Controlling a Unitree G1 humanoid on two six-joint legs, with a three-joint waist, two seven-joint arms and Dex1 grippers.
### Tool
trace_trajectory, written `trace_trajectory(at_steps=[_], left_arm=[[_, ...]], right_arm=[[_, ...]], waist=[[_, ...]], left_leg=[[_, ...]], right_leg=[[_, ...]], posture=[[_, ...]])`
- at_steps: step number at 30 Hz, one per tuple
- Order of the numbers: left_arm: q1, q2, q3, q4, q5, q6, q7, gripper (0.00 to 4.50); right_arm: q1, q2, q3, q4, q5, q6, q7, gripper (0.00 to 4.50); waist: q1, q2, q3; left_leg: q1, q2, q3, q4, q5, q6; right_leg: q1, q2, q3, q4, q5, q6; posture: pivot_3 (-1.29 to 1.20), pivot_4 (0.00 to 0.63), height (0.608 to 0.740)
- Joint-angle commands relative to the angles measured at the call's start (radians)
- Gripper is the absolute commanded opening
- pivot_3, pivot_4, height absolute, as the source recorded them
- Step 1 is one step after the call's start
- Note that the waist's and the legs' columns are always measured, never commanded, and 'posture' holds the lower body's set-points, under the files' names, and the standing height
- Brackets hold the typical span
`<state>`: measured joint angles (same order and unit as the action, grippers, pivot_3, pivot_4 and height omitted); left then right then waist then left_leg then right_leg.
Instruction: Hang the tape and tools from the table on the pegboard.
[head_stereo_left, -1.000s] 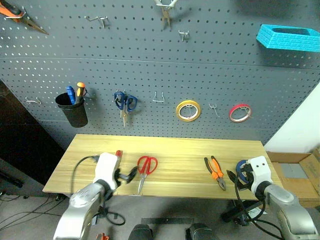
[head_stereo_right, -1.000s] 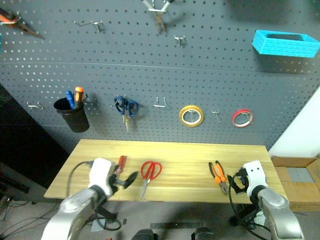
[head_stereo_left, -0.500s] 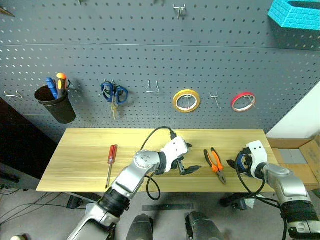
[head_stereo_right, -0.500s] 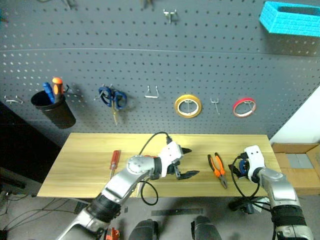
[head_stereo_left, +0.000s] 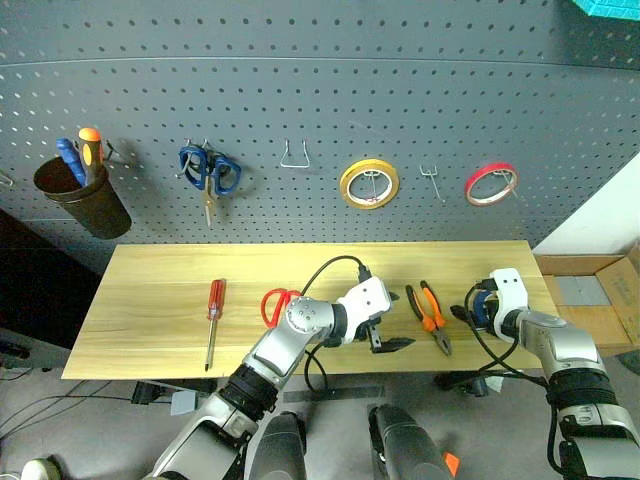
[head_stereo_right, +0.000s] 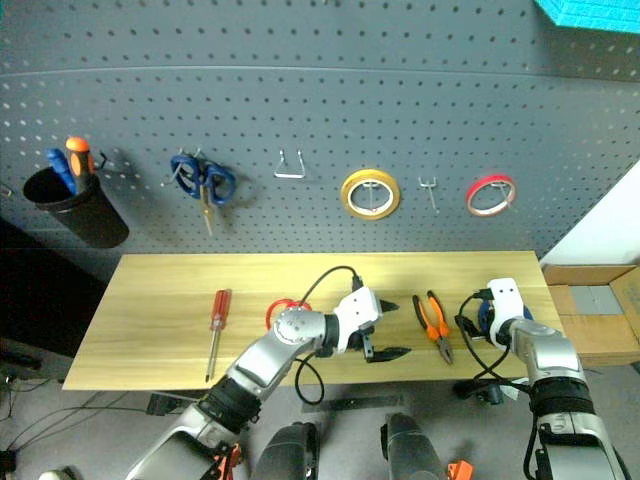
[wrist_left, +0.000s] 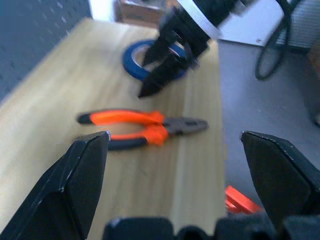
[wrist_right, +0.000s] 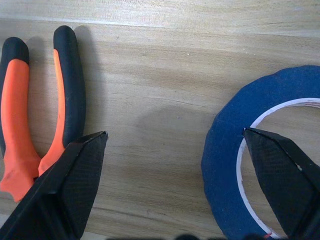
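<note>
Blue roll of tape, a thin flat ring with a pale inner core, is lying flat at the right end of the light wooden plank-grained table, under the right gripper, whose two black fingers are standing spread wide and gripping nothing, one tip over the ring's hollow, probably lining up to take one wall of the roll. Orange-and-black-handled pliers, rubbery grips and dull steel jaws, are lying just beside the tape toward the table's middle, handles pointing at the wall. The left gripper, reaching across from the left, is hovering near the pliers with its fingers wide apart and empty, seemingly aimed at them. Red-handled scissors are resting partly hidden behind the left arm; the small red-handled screwdriver, thin steel shaft, is lying further left, well apart. Behind, the dark grey perforated pegboard is carrying a yellow tape roll, a red tape roll, blue-handled scissors, a black cup of screwdrivers, and two bare metal hooks awaiting items.
</note>
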<state>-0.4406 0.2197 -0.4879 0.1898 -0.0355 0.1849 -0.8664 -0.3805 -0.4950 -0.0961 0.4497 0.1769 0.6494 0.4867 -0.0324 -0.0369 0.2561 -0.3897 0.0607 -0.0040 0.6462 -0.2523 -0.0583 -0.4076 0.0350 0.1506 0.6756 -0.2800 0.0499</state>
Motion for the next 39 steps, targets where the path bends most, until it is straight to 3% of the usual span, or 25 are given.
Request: trace_trajectory(at_steps=[1,4,11,21,24,29,39], left_arm=[[0.004,0.009,0.004,-0.063,0.001,-0.008,-0.017,4.48],[-0.002,0.011,0.007,-0.056,0.004,-0.010,-0.016,4.50],[-0.017,0.004,0.016,-0.038,0.011,-0.023,-0.011,4.50],[-0.033,-0.003,0.023,0.000,0.017,-0.054,-0.010,4.50],[-0.039,-0.002,0.027,0.005,0.016,-0.059,-0.014,4.50],[-0.040,0.001,0.030,0.012,0.021,-0.070,-0.016,4.50],[-0.034,0.004,0.034,0.007,0.023,-0.072,-0.015,4.50]], right_arm=[[0.024,0.005,0.021,0.055,-0.017,0.012,0.011,4.50],[0.009,0.009,0.016,0.085,-0.026,0.014,-0.007,3.88],[-0.028,0.009,-0.006,0.134,-0.043,-0.005,-0.033,1.60],[-0.034,-0.004,-0.016,0.144,-0.047,-0.031,-0.026,1.60],[-0.031,-0.004,-0.018,0.140,-0.054,-0.028,-0.043,2.13],[-0.046,0.002,-0.036,0.166,-0.055,-0.007,-0.093,3.66],[-0.076,0.022,-0.082,0.147,-0.039,0.021,-0.162,3.66]], waist=[[0.001,-0.002,0.002],[0.001,-0.002,0.002],[0.000,-0.003,0.002],[-0.001,-0.003,0.002],[-0.001,-0.003,0.002],[0.001,-0.003,0.002],[0.001,-0.003,0.002]], left_leg=[[0.000,0.000,0.000,0.000,0.000,0.000],[0.000,0.000,0.000,0.001,0.000,0.000],[0.000,0.000,-0.001,0.000,0.000,0.000],[0.000,0.000,0.000,0.000,0.000,0.000],[0.000,0.000,0.000,0.000,0.000,0.000],[-0.001,-0.001,0.000,0.000,0.000,0.000],[-0.006,-0.001,-0.001,-0.001,0.000,0.000]], right_leg=[[0.000,0.000,0.000,0.000,0.000,0.000],[0.001,-0.001,0.000,0.000,0.000,0.001],[0.001,0.000,-0.001,-0.001,0.000,0.001],[0.001,-0.001,0.000,-0.002,-0.002,0.006],[0.001,-0.001,0.000,-0.002,-0.002,0.006],[0.001,-0.001,0.000,-0.003,-0.002,0.006],[0.001,-0.002,-0.001,-0.012,0.004,0.006]], posture=[[0.04,0.318,0.740],[0.04,0.313,0.740],[0.04,0.290,0.740],[0.03,0.279,0.740],[0.03,0.276,0.740],[0.03,0.274,0.740],[0.04,0.276,0.740]])
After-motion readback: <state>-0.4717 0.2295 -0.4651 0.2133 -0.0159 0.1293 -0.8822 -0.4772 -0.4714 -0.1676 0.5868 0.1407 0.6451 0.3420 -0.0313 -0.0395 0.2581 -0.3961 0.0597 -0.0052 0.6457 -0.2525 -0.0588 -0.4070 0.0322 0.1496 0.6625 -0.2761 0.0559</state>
